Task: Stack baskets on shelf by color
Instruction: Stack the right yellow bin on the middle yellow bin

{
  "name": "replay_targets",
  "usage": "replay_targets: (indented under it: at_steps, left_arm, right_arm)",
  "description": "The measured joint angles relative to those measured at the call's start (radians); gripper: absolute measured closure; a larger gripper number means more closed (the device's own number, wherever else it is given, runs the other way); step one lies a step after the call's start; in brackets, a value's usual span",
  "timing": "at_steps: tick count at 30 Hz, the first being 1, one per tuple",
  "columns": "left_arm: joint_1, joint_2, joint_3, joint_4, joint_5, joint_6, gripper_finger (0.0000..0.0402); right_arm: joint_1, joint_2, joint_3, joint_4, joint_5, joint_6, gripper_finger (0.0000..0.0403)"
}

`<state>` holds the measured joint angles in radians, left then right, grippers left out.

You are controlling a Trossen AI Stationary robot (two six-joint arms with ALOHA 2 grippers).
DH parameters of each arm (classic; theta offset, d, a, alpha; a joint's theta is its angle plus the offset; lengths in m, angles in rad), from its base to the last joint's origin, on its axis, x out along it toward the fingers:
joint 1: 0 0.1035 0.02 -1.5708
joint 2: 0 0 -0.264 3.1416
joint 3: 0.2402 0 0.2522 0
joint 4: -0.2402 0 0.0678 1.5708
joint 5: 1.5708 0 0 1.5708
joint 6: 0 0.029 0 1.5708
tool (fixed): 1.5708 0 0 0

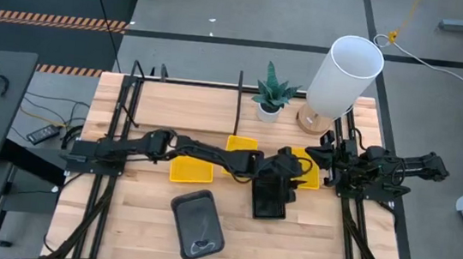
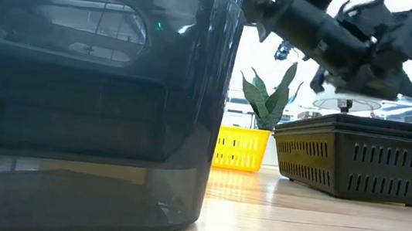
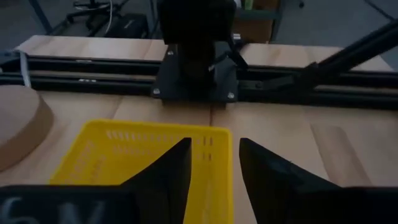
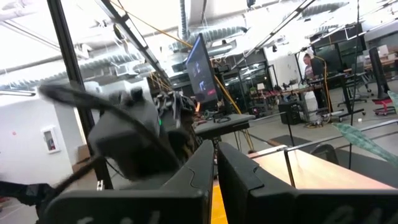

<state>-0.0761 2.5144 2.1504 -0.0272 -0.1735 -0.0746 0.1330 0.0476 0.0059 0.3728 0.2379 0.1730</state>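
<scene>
Left end effector (image 3: 213,171) open over yellow basket (image 3: 146,158), apparently w/o contact.

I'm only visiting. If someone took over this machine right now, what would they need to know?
Left hand: open, fingers either side of the rightmost yellow basket's edge.
Right hand: close by that same basket.
Middle yellow basket, left yellow basket, black basket and grey basket lie on the table.
Done: the yellow ones are not yet stacked.
Left: stacking the yellow baskets.
</scene>
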Motion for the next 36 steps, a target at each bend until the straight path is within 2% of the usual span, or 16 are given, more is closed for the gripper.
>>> replay_targets:
  at_steps: [7,11,16,21,32,36]
  left_arm:
    - [0.001,0.066,0.0,0.123,-0.01,-0.02,0.026]
    - [-0.006,0.078,0.0,0.086,-0.017,-0.04,0.025]
    - [-0.007,0.08,0.0,-0.014,-0.022,-0.019,0.0211]
    - [-0.006,0.08,0.002,-0.064,0.047,0.012,0.0186]
    - [-0.012,0.079,0.038,-0.087,0.091,0.061,0.0221]
    - [-0.013,0.079,0.037,-0.147,0.092,0.06,0.024]
  right_arm:
    - [0.0,0.0,0.0,0.0,0.0,0.0,0.0376]
    - [0.0,0.0,0.0,0.0,0.0,0.0,0.0376]
    - [0.0,0.0,0.0,-0.001,0.0,0.0,0.0376]
    - [0.0,0.0,0.0,0.0,0.0,0.0,0.0376]
    - [0.0,0.0,0.0,0.0,0.0,0.0,0.0376]
    - [0.0,0.0,0.0,0.0,0.0,0.0,0.0376]
